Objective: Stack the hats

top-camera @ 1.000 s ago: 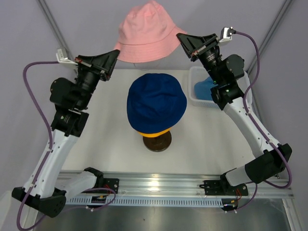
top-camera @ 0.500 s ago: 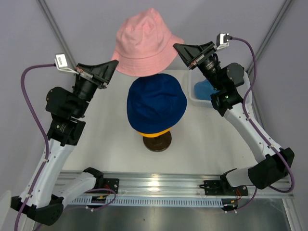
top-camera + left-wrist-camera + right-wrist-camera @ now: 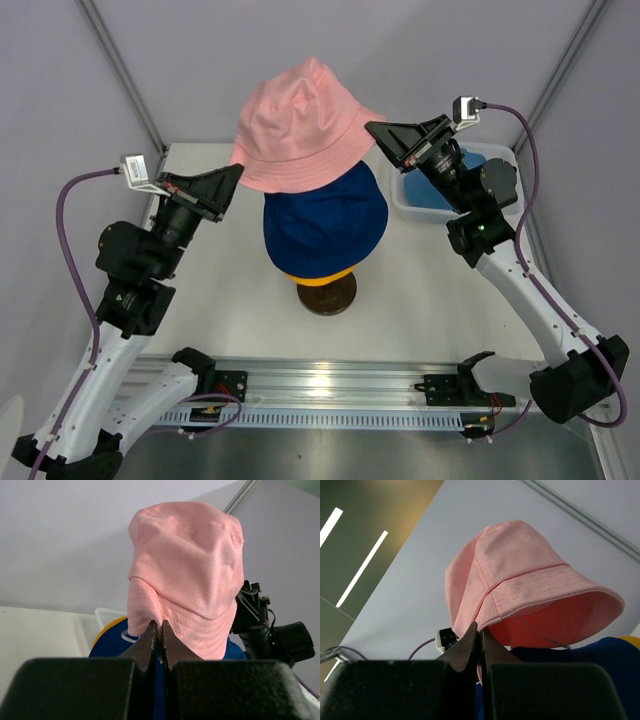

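We held the pink hat [image 3: 305, 125] by opposite brim edges, left pincer [image 3: 238, 172] and right pincer [image 3: 370, 128] both clenched on it, over the navy hat [image 3: 325, 215] covering the yellow hat [image 3: 318, 277] mid-surface. The sky blue hat [image 3: 415, 188] lay unstacked in the basket [image 3: 398, 200] at the far right corner.

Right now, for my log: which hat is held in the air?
The pink hat, brim pinched by the left gripper and right gripper. The navy hat covers the yellow hat; the sky blue hat lies in the basket.
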`<move>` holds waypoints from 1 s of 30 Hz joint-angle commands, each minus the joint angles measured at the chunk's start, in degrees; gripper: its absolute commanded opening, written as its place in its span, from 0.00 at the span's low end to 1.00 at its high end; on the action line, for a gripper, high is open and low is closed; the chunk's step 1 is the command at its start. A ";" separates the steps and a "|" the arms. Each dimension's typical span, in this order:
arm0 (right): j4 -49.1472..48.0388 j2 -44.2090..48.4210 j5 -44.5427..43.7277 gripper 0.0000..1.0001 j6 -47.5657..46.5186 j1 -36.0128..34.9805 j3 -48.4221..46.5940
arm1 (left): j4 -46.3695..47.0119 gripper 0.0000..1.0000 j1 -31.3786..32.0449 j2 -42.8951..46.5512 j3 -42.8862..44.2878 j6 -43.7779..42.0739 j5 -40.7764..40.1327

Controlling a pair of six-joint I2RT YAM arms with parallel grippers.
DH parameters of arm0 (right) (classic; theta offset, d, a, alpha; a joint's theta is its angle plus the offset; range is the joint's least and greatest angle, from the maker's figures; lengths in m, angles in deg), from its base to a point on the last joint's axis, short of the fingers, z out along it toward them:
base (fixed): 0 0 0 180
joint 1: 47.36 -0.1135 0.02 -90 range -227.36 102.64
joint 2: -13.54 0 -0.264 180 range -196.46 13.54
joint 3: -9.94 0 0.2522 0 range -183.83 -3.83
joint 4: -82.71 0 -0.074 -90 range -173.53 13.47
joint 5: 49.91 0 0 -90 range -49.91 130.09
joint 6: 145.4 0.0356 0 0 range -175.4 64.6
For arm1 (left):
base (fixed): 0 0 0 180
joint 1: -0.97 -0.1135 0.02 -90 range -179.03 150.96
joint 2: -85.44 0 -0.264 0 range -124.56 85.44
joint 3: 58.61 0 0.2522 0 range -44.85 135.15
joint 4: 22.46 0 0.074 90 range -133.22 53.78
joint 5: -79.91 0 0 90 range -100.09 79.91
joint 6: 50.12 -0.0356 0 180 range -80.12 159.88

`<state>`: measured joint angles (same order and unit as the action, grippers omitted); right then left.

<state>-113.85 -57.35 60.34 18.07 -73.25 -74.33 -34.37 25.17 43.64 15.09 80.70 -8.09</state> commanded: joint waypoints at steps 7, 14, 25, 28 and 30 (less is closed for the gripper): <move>2.02 10.32 -0.47 0.00 -2.54 -0.04 5.02 | 2.99 0.02 1.45 1.02 -0.62 1.45 9.16; 5.99 15.34 -2.23 0.00 -1.32 -0.65 6.87 | 3.51 0.04 2.25 6.11 -4.22 6.99 9.60; 5.19 18.60 -4.60 0.00 5.19 -1.62 9.86 | -3.23 0.07 2.25 5.33 -1.85 9.72 11.80; 5.02 18.51 -5.31 0.00 6.86 -1.62 9.42 | -4.31 0.08 2.25 5.15 -0.97 10.42 11.27; 4.75 17.72 -5.40 0.00 8.17 -1.62 8.54 | -5.01 0.10 2.16 5.41 -0.18 11.82 10.66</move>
<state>-106.84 -40.28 57.24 23.14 -75.00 -64.18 -37.01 27.36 48.95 12.32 90.27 2.07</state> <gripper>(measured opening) 0.010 0.093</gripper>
